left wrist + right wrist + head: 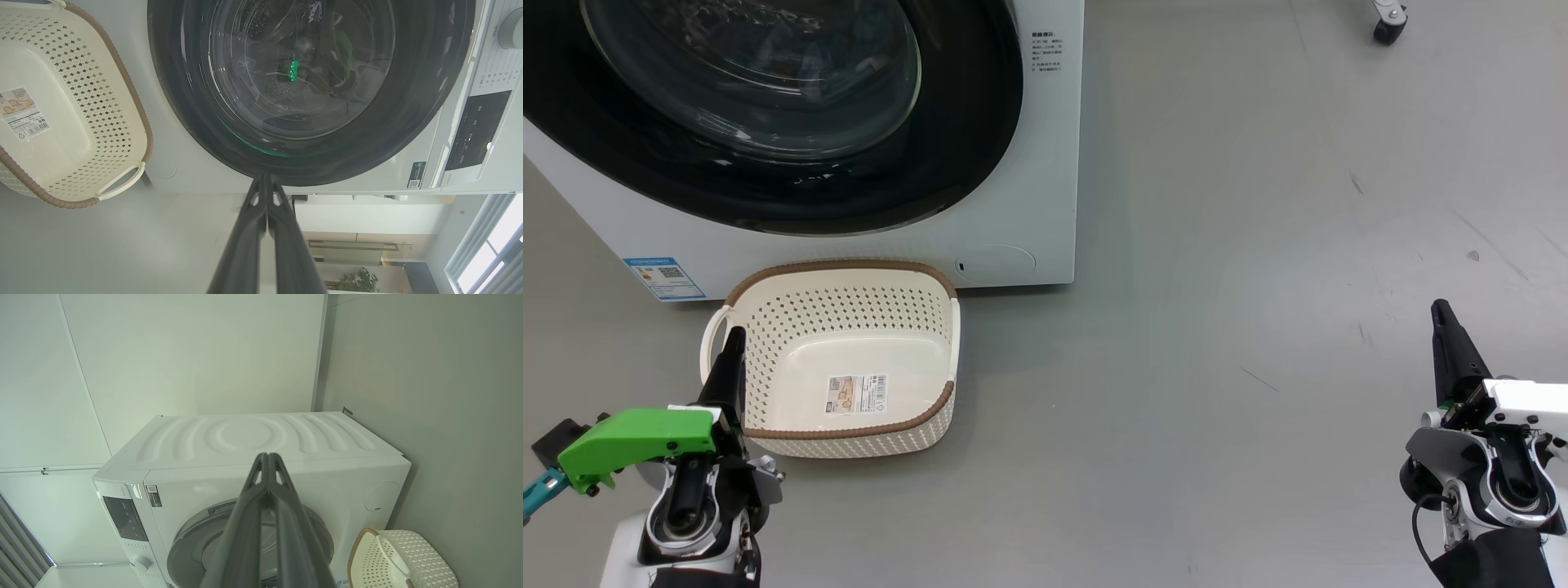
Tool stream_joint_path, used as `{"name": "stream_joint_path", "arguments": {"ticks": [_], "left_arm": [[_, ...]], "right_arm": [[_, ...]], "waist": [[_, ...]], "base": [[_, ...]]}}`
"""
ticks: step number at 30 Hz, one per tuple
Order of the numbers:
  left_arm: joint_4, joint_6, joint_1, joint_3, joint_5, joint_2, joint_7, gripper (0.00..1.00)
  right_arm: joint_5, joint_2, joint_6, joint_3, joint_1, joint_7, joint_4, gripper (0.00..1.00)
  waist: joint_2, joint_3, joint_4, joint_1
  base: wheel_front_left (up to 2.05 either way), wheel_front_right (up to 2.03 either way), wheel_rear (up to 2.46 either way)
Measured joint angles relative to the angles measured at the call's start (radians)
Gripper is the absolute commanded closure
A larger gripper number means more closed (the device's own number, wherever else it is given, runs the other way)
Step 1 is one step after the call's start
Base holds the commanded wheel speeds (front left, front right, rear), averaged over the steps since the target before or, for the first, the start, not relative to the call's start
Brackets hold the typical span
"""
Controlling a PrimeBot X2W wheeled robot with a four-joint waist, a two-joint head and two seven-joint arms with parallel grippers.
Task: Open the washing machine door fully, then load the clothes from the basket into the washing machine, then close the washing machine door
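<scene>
The washing machine door (760, 106) is shut against the washing machine (1049, 163), glass bowl turned toward the robot. Just in front, the basket (841, 265) is set on the floor, mouth up, long axis along the washer's front (its barcoded label (857, 394) is too small to be read). A QR sticker (663, 278) is fixed low on the front. The left gripper (735, 335) and right gripper (1441, 310) are pressed closed, with nothing held.

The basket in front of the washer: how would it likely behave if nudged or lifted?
Probably light: the basket looks like thin perforated plastic and is empty, its bottom label showing. On the smooth floor it would likely slide rather than tip, being low and wide. Its walls should hold shape, though lifting by one loop handle may tilt it.
</scene>
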Motion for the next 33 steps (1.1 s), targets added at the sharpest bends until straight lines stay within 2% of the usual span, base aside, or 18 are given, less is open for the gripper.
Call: {"name": "stream_joint_path", "arguments": {"ticks": [33], "left_arm": [[0.0,0.0,0.0,0.0,0.0,0.0,0.0,1.0]], "right_arm": [[0.0,0.0,0.0,0.001,0.0,0.0,-0.001,1.0]], "waist": [[0.0,0.0,0.0,0.0]], "base": [[0.0,0.0,0.0]]}}
